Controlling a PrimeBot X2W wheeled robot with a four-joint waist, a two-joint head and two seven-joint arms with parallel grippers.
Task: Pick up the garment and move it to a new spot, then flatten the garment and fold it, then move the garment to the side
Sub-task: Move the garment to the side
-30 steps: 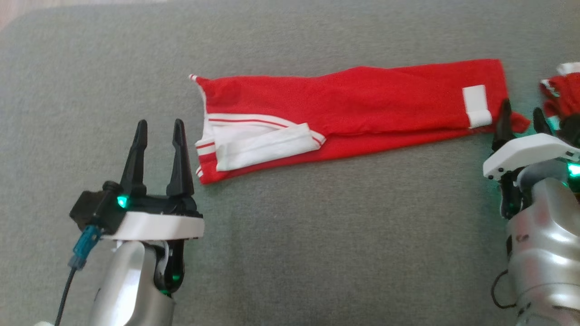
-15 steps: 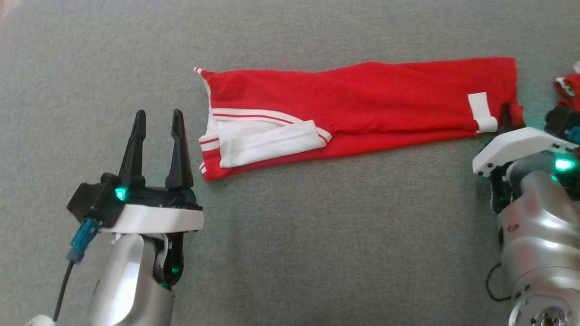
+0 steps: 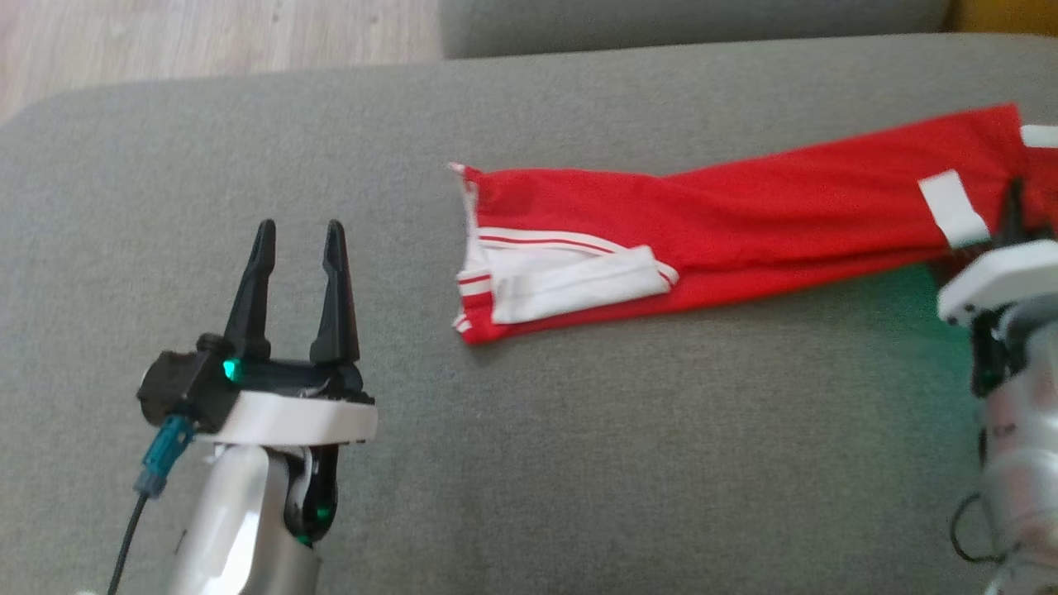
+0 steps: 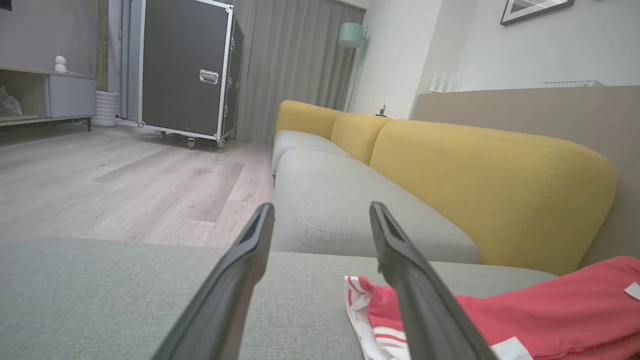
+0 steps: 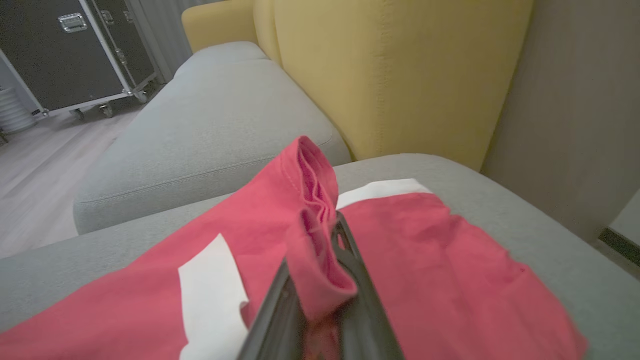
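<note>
A red garment (image 3: 744, 223) with white bands and a white patch lies stretched across the grey sofa cushion (image 3: 579, 463), running from the middle to the right edge of the head view. My right gripper (image 3: 1015, 207) is shut on a bunched ridge of its red cloth (image 5: 315, 235) at the right end; the pinched fold rises between the dark fingers (image 5: 365, 305). My left gripper (image 3: 299, 240) stands open to the left of the garment's white-striped end (image 4: 380, 320), apart from it, with nothing between its fingers.
Yellow sofa backrests (image 4: 480, 180) rise behind the cushions. A second grey cushion (image 4: 330, 200) lies beyond. Wooden floor (image 4: 125, 180) runs past the cushion's left edge, with a black wheeled case (image 4: 185, 70) farther off.
My right gripper has closed on the garment's right end and bunched the cloth up. The camera has shifted, so the cushion's far edge and the floor now show. My left gripper stays open.
</note>
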